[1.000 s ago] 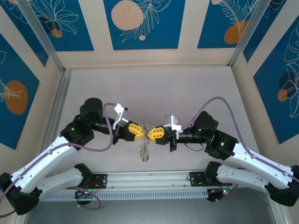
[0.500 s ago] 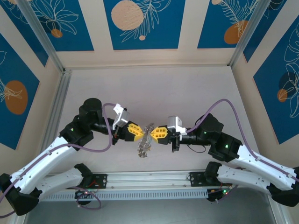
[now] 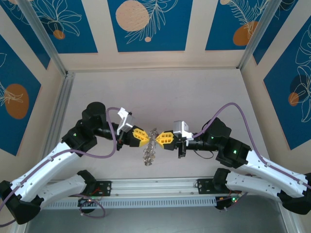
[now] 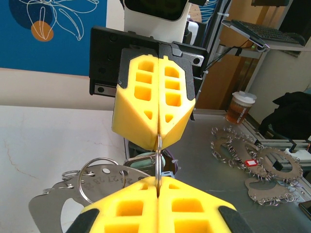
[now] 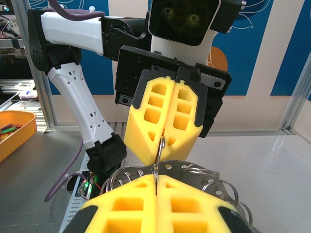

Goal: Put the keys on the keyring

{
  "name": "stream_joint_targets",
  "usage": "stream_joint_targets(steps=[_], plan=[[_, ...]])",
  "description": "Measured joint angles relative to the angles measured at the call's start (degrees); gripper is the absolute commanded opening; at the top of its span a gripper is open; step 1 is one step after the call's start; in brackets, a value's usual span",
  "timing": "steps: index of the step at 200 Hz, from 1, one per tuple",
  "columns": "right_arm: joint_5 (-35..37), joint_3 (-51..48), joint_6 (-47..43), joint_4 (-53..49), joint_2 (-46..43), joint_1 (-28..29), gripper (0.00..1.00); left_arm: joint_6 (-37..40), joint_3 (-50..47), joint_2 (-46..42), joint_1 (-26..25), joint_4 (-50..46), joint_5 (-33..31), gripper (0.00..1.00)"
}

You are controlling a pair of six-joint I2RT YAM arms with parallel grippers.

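Barely shifted, keyring (image 3: pixel 151 143) stays clamped by left gripper (image 3: pixel 146 137) and right gripper (image 3: pixel 159 140), both closed.

keyring (image 4: pixel 48 206) half hidden behind fingers (image 4: pixel 126 209), dangling bits (image 3: pixel 148 156) too small to identify

Well beyond the left gripper (image 4: pixel 159 187) and to its right, a lidded paper cup (image 4: pixel 240 106) is stood at the far end of a grey bench (image 4: pixel 204 150). A keyboard (image 4: pixel 250 30) is seen higher up on a shelf, and a black bundle (image 4: pixel 291 119) is placed further right still. A blue panel with a white flower print (image 4: pixel 48 29) is hung up to the left.

Low to the left of the right gripper (image 5: pixel 156 182), an orange tray (image 5: pixel 17 133) is set on a grey surface. A metal post (image 5: pixel 297 99) is seen far to the right, with a blue panel (image 5: pixel 286 43) behind it. A pale table (image 5: pixel 272 160) is spread beneath.
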Motion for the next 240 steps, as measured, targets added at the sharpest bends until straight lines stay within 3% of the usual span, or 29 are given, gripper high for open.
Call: stream_joint_targets(steps=[240], plan=[[-1.27,0.20,1.27,2.19,1.99,0.00,0.00,-0.02,0.00,0.00,0.17,-0.26,0.15,0.00]])
